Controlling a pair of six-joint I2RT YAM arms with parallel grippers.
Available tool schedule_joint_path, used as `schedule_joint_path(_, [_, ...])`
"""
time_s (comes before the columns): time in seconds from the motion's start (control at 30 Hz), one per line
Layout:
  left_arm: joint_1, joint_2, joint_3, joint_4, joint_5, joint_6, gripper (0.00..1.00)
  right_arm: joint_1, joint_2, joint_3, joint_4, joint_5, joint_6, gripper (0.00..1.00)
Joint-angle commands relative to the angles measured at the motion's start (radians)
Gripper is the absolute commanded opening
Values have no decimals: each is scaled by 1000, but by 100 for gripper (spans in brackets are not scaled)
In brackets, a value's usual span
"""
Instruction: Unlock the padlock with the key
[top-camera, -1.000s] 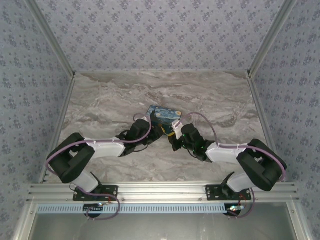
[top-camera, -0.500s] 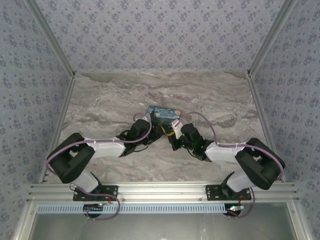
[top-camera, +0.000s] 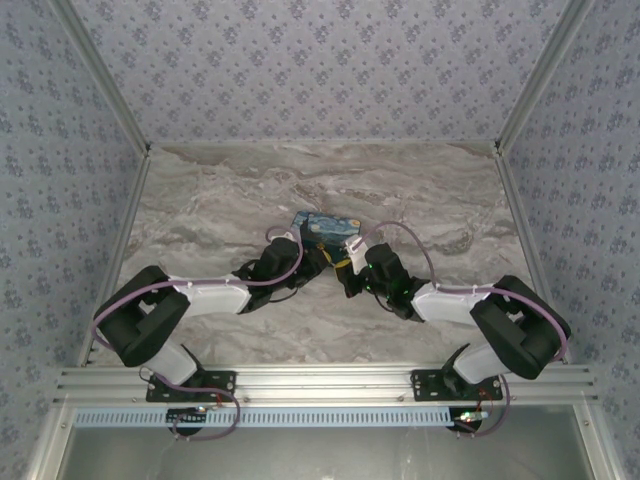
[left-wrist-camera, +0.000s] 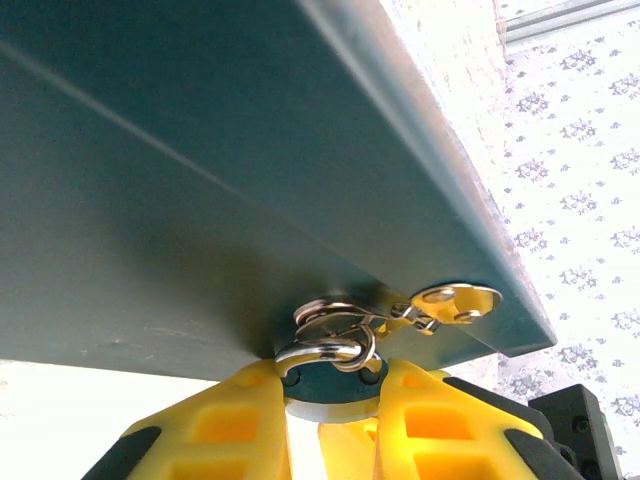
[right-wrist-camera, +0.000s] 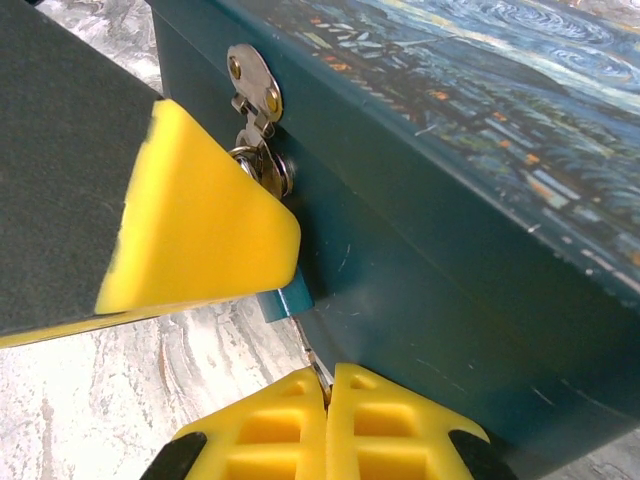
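The padlock's teal body (left-wrist-camera: 335, 378) sits between the yellow fingers of my left gripper (left-wrist-camera: 335, 388), which is shut on it. Its silvery shackle (left-wrist-camera: 322, 349) hangs through the box's hasp (left-wrist-camera: 450, 302). In the right wrist view a corner of the padlock (right-wrist-camera: 285, 300) shows below the left gripper's finger (right-wrist-camera: 200, 230). The thin key (right-wrist-camera: 316, 365) runs from the padlock's underside down into my right gripper (right-wrist-camera: 328, 378), which is shut on it. From above, both grippers, left (top-camera: 318, 262) and right (top-camera: 350, 264), meet at the box's near side.
The blue and yellow swirl-painted tin box (top-camera: 325, 226) lies mid-table on the marble top (top-camera: 200, 210), its teal side wall (right-wrist-camera: 450, 270) close against both grippers. Patterned walls enclose the table on three sides.
The right wrist has shifted slightly and both grippers have risen a little. Both grips are unchanged.
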Motion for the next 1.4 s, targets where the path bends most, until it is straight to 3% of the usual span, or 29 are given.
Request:
schedule_joint_path(0.0, [-15,-33,42,40,33,-15,15,-9,-4,19,77,4,-4,0])
schedule_joint_path(0.8, [-20,-71,56,-18,65,-18,14,-36,39,154,102,-128,-77,0])
schedule_joint_path(1.03, [-21,-46,55,2,63,-9,14,-39,40,95,114,-104,-41,0])
schedule_joint_path(1.37, [-5,-77,53,-58,43,32,37,-82,53,1,76,-98,46,0])
